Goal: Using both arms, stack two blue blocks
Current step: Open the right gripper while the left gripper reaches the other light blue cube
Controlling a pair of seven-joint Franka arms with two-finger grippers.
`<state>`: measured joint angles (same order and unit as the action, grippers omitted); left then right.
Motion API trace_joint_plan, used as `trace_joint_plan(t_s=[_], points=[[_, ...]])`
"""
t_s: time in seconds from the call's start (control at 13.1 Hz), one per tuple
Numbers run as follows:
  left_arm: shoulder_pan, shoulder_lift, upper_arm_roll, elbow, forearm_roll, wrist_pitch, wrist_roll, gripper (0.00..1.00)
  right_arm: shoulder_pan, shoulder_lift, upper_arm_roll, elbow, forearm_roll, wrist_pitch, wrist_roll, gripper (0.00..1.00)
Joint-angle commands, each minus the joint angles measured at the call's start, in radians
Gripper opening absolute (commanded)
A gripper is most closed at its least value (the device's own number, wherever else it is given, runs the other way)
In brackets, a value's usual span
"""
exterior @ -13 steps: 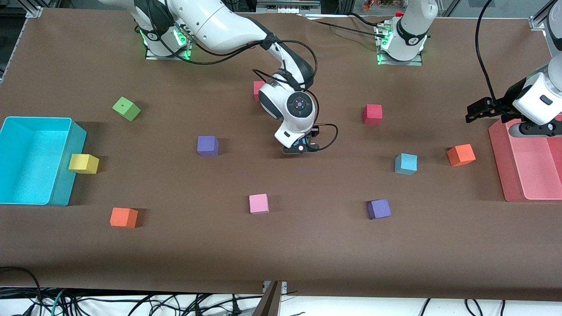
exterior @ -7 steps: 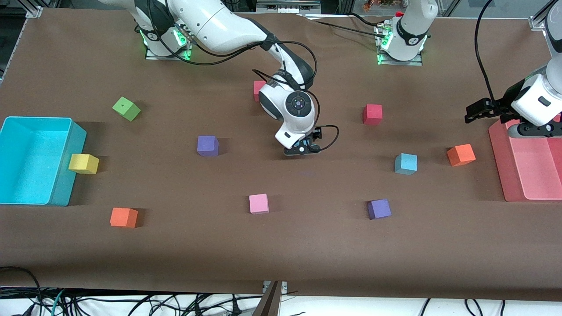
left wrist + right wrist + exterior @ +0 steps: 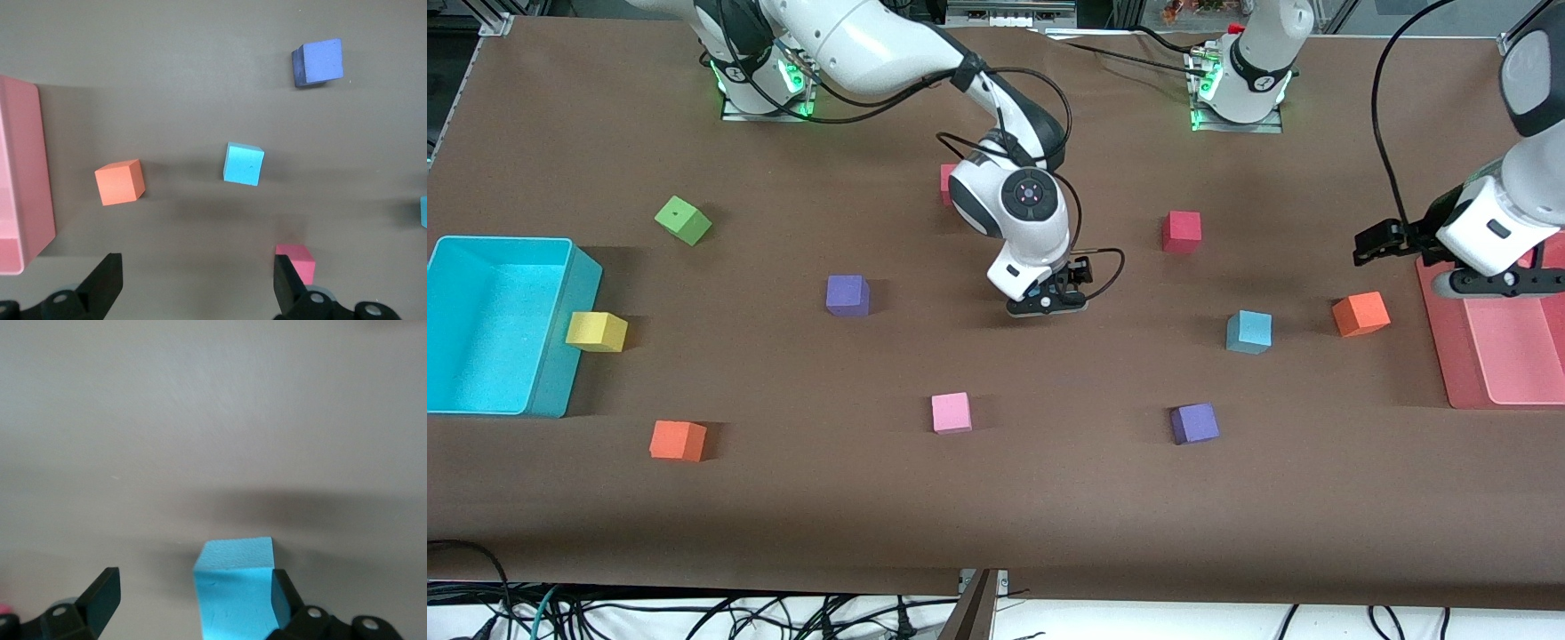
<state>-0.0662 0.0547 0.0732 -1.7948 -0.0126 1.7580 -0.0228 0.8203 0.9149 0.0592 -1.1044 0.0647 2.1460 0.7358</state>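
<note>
At mid-tabletop, just let go: right gripper (image 3: 1047,304), clenched a second ago, now spread wide and lifted a touch, with the first blue block (image 3: 233,587) sitting on the tabletop (image 3: 996,516) between the fingers, just beside one of them. Reads as a deliberate set-down or a lost grasp; cannot tell which. Either way no stack yet, both cubes down on the cloth and well apart.

Meanwhile lowered a little at the pink tray (image 3: 1432,329): left gripper (image 3: 1371,244), released and empty, still over the tray's edge near an orange cube (image 3: 1360,313). Looks bound for the second blue block (image 3: 1248,331), unmoved toward the left arm's end of the tabletop, beside that orange cube.

Shown only from the right wrist: the freed cube and the gap around it, hidden under the gripper in the front view. Shown only from the left wrist: spread empty fingers, the second blue block ahead of them, and a cyan sliver (image 3: 423,212) at the picture's edge, likely the first. Shown only from the front: both arms together and the whole stretch separating the two cubes
</note>
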Motion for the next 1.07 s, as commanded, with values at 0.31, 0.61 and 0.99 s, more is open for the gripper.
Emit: trace_joint_plan(t_s=[0.31, 0.61, 0.99], points=[[-0.018, 0.039, -0.033, -0.197, -0.003, 0.302, -0.01, 0.99, -0.065, -0.1, -0.004, -0.022, -0.002, -0.158, -0.445, 1.0], [-0.027, 0.085, -0.035, -0.371, -0.004, 0.576, -0.005, 0.99, -0.113, -0.103, -0.004, -0.044, 0.149, -0.115, -0.795, 1.0], [-0.032, 0.181, -0.036, -0.422, -0.01, 0.685, -0.003, 1.0, -0.163, -0.183, -0.015, -0.247, 0.493, 0.075, -1.195, 1.0]])
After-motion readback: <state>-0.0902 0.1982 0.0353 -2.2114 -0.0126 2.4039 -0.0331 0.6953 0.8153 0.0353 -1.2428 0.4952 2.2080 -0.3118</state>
